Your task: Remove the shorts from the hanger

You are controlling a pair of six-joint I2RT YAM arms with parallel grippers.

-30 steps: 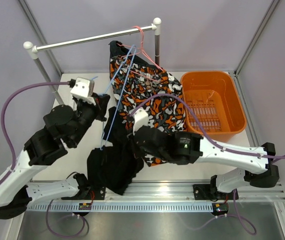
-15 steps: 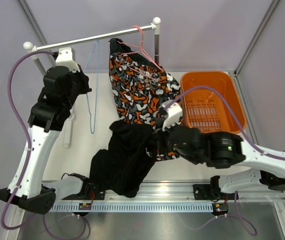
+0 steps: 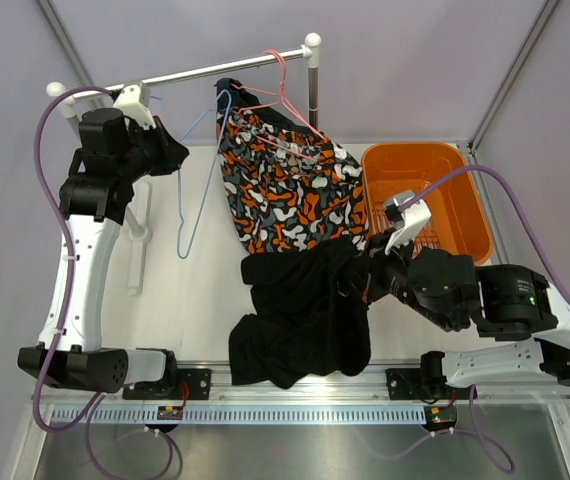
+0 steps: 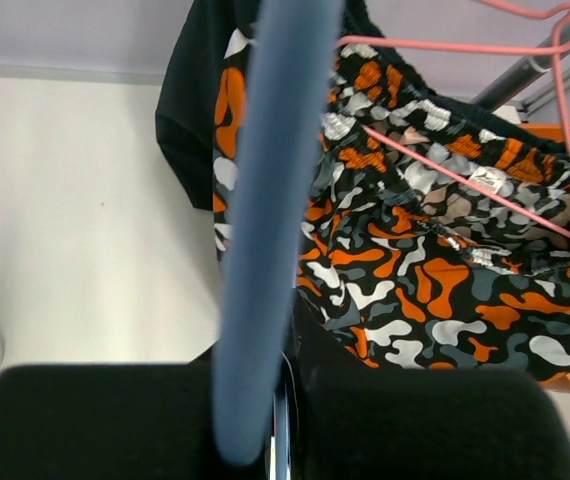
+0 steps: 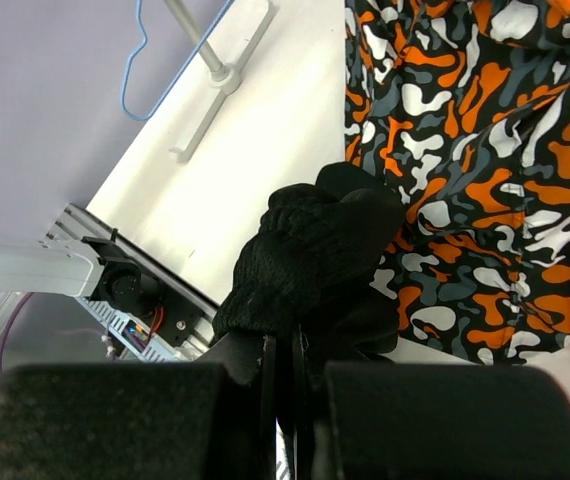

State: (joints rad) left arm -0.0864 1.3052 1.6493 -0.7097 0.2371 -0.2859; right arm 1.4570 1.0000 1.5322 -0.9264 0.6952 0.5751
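My left gripper [image 3: 173, 158] is shut on an empty blue wire hanger [image 3: 197, 195], held up beside the rail; the hanger is a blurred blue bar [image 4: 265, 200] between my jaws in the left wrist view. Camouflage shorts [image 3: 287, 195] hang on a pink hanger [image 3: 287, 92] on the rail, with a black pair [image 3: 229, 96] behind them. My right gripper [image 3: 365, 283] is shut on another black pair of shorts [image 3: 305, 320], which trails limp onto the table's front. The right wrist view shows its bunched fabric [image 5: 315, 250] in my jaws [image 5: 290, 350], beside the camouflage print [image 5: 485, 150].
An orange basket [image 3: 435, 200] stands at the right, close behind my right wrist. The white clothes rail [image 3: 195, 75] spans the back on two posts, and its foot [image 3: 137, 250] lies on the table at the left. The metal frame rail [image 3: 295, 410] runs along the near edge.
My left arm moved the blue hanger down and back to the rail. My right gripper pulled the black shorts off it and moved right, towards the basket.
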